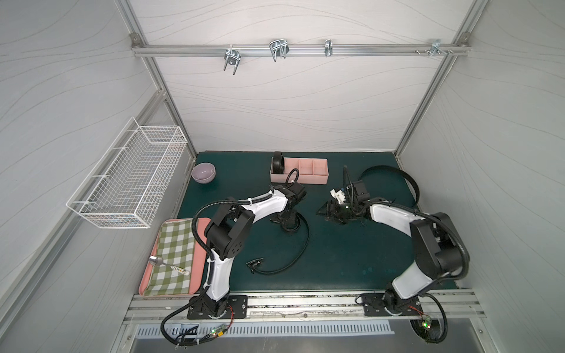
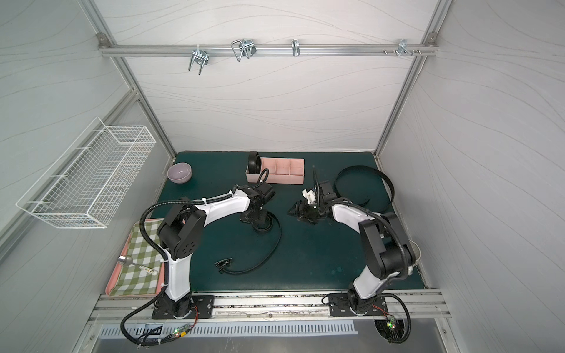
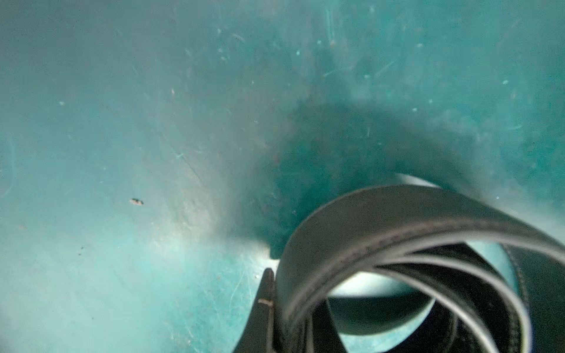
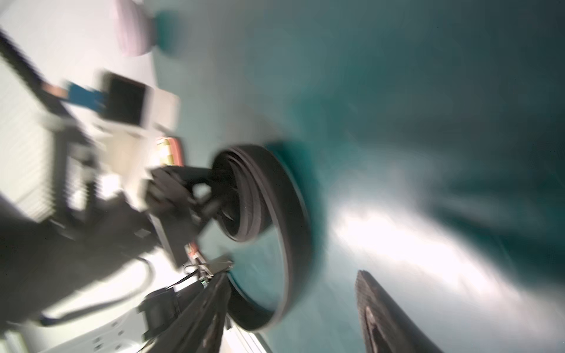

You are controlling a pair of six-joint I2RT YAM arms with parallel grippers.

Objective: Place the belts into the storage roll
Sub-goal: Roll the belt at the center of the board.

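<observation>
The storage roll [image 1: 305, 174] [image 2: 282, 172], a pale-pink divided tray, stands at the back of the green mat. A coiled black belt [image 1: 278, 163] [image 2: 253, 163] stands in its leftmost compartment. My left gripper [image 1: 289, 224] [image 2: 259, 222] [image 3: 287, 318] points down at mid-table, shut on a half-coiled belt [image 3: 397, 220] [image 4: 253, 195]. That belt's loose end [image 1: 301, 247] curves to a buckle [image 1: 255, 264] [image 2: 223, 263]. A third belt [image 1: 397, 174] [image 2: 367, 171] lies in a wide loop at the back right. My right gripper [image 1: 328, 212] [image 2: 298, 211] [image 4: 293, 272] is open just right of the coil, holding nothing.
A lilac bowl [image 1: 203, 172] [image 2: 179, 172] sits at the back left. A white wire basket [image 1: 128, 183] hangs on the left wall. A flat pink tray [image 1: 201, 244] with a green checked cloth and a spoon [image 1: 166, 262] lies at the front left.
</observation>
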